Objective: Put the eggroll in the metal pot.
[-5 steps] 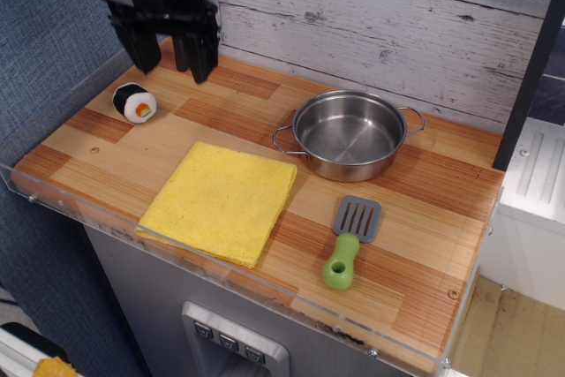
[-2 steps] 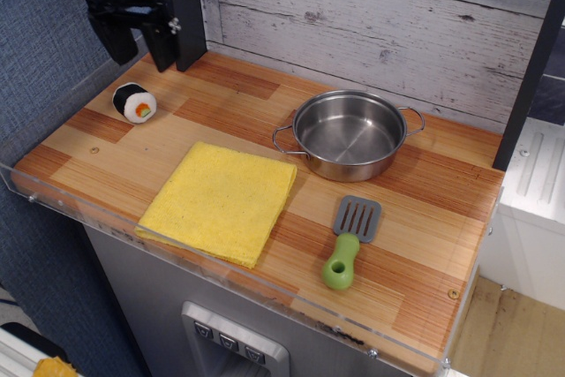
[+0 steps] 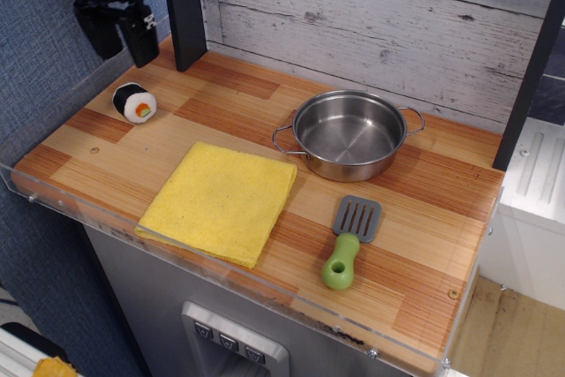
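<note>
End effector (image 3: pixel 120 41) hangs at far left, above & behind the eggroll (image 3: pixel 134 102), fingers apart w/ nothing between them, prob. lining up to drop onto it. Eggroll lies on its side on the bench (image 3: pixel 415 245) near the left edge, white end w/ orange/green centre facing the camera, untouched. Yellow cloth (image 3: pixel 221 200) sits flat mid-bench, clear of any path. Pot (image 3: pixel 349 134) stands upright & empty right of centre, well apart from the eggroll, so a carry across is needed. Spatula (image 3: pixel 349 240) lies in front of the pot. Vs 1 s ago: end effector has shifted left & outward, from over the bench's back edge to above its left end; everything else unmoved.
</note>
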Action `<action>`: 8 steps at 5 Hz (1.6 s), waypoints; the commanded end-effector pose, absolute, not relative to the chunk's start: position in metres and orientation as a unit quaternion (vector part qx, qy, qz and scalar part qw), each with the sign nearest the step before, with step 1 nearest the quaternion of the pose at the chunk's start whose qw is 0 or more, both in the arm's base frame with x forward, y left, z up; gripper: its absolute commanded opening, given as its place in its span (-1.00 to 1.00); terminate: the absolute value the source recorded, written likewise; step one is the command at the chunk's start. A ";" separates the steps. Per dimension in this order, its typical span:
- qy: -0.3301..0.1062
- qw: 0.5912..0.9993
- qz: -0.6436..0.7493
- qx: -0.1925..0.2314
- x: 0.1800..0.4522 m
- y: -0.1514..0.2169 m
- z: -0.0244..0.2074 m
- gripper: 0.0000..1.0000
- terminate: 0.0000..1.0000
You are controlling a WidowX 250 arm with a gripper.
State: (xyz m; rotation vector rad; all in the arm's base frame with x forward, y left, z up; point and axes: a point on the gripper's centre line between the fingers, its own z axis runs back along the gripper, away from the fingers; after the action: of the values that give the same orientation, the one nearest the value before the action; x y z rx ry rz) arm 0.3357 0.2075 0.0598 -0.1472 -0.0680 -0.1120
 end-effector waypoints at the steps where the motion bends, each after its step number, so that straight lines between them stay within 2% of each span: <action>1: -0.053 0.993 -0.083 -0.058 0.326 0.216 0.076 1.00 -1.00; 3: -0.056 0.993 -0.086 -0.062 0.315 0.219 0.074 1.00 -1.00; 5: -0.051 0.993 -0.088 -0.054 0.312 0.217 0.061 1.00 -1.00; 8: -0.063 0.993 -0.088 -0.046 0.329 0.199 0.060 1.00 -1.00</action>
State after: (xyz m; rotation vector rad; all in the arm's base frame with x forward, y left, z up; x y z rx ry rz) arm 0.3214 0.1954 0.0263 -0.1512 -0.0582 -0.1693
